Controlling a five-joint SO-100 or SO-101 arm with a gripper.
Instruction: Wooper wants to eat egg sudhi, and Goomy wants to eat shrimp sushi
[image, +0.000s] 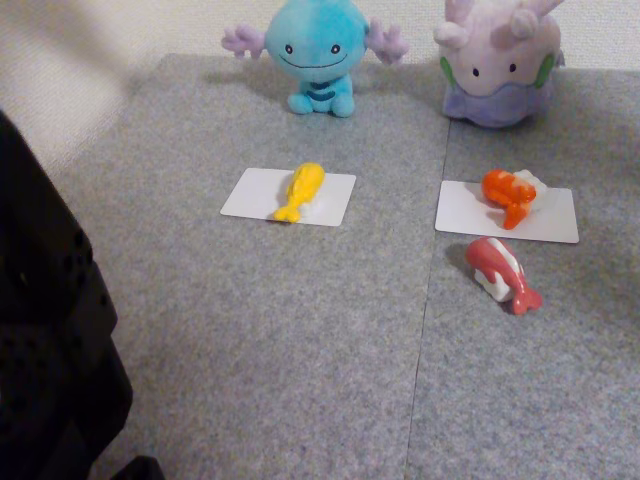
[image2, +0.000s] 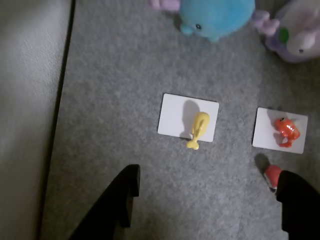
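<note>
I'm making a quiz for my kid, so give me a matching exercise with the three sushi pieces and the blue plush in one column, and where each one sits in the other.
Column one:
1. egg sushi
2. shrimp sushi
3. pinkish-red sushi
4. Wooper

Column two:
A. on bare grey carpet
B. on the white card in front of Goomy
C. at the back, behind the left card in the fixed view
D. on the white card in front of the blue plush

Pairs: 1-D, 2-B, 3-A, 4-C
</note>
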